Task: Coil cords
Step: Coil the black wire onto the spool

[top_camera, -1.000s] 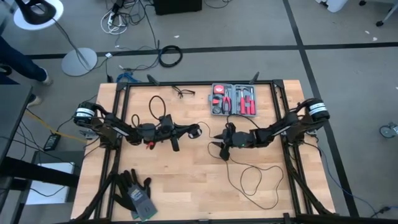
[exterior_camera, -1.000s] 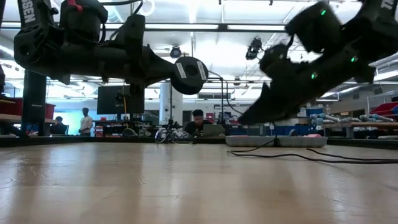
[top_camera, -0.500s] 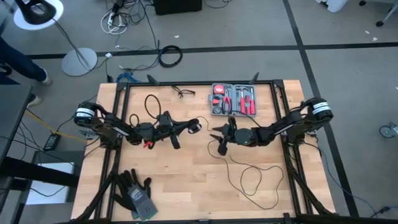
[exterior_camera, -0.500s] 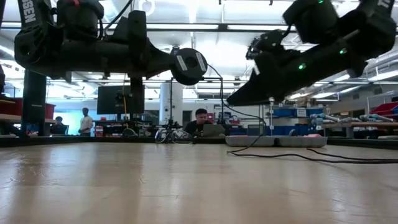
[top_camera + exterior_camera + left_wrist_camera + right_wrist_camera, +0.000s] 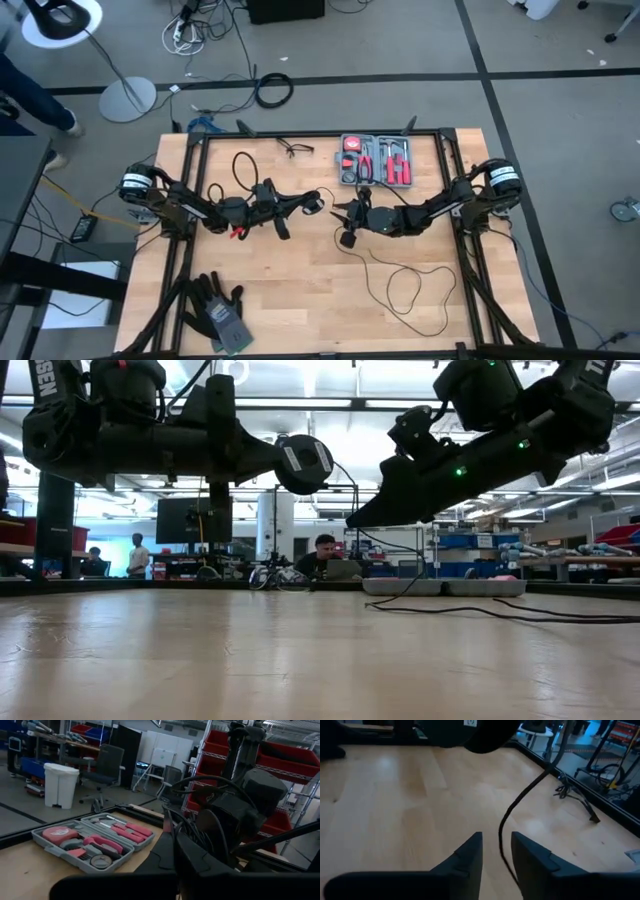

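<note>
The cords are one thin black cable ending in a round black puck with a pale centre. My left gripper hangs level above the table's middle, shut on the puck end. Turns of cable stand up back at that arm's wrist. From the puck the cable runs right and drops to slack loops on the wood. My right gripper is close to the puck's right, slanting down and open. The cable passes between its fingers, and I cannot tell whether it touches them. My left gripper has the cable's puck end; the puck sits at its fingertips, clear of the table. The fingers lie level, pointing toward the table's right. Turns of cable stand behind them, at the wrist. The fingers themselves hide the exact place of the pinch.
A grey tool case with red-handled tools lies at the far middle, and a small wire glasses-like item lies left of it. Dark gloves lie at the near left. A black frame rims the table.
My right gripper has moved toward the table's left, up to the puck, rising a little and rolling its wrist. My left gripper has stayed in place but tipped slightly upward, so the puck sits a little higher. The cable turns at that arm's wrist have shifted.
</note>
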Tool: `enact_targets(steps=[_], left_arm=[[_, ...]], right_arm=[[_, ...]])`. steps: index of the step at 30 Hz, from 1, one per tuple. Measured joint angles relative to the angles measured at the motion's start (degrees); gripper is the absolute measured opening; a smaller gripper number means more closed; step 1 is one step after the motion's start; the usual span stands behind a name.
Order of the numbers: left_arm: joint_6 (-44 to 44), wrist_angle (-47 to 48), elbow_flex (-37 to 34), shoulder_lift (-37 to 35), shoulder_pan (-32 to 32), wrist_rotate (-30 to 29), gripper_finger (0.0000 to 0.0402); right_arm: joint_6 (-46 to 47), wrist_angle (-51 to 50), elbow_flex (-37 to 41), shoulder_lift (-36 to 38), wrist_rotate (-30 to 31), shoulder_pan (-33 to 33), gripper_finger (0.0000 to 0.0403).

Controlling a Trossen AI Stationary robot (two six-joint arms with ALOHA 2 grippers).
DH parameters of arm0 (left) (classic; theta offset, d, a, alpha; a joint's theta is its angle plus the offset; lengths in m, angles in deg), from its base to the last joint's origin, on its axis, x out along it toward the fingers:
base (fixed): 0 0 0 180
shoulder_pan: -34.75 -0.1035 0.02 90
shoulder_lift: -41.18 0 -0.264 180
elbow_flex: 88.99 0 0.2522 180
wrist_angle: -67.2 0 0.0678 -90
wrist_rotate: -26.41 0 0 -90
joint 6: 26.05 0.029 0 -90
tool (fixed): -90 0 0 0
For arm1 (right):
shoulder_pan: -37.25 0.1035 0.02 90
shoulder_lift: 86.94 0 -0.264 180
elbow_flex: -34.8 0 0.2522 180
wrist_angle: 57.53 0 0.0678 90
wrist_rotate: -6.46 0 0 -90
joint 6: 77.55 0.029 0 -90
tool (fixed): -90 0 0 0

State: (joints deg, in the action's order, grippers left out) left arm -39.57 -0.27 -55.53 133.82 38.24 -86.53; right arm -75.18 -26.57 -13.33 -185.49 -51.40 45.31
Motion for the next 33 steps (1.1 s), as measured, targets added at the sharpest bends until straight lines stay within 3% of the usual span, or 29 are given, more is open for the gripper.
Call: enact_targets(steps=[6,10,16,21,28,33], left_arm=[[-0.05,-0.05,0.00,0.02,0.00,0.00,0.0000],[-0.15,-0.32,0.00,0.00,0.00,-0.04,0.0000],[-1.80,-1.96,0.12,0.02,-0.06,-0.72,0.0000],[-2.69,-0.86,1.88,0.02,-0.07,-4.65,0.0000],[-2.93,13.39,5.79,0.02,-0.07,-12.10,0.0000],[-2.70,25.44,8.19,0.01,-0.04,-11.06,0.0000]], right_arm=[[-0.15,-0.01,0.00,0.00,0.00,0.02,0.0063],[0.08,0.09,0.00,0.00,0.03,0.42,0.0012],[3.34,0.07,-1.03,-2.01,1.63,-0.34,0.0003],[2.93,-0.12,-7.82,-9.28,-4.31,-0.79,0.0001],[-3.96,-4.39,-18.58,-14.88,-8.92,0.46,0.0001],[-10.09,-10.03,-20.87,-12.07,-13.02,1.27,0.0000]])
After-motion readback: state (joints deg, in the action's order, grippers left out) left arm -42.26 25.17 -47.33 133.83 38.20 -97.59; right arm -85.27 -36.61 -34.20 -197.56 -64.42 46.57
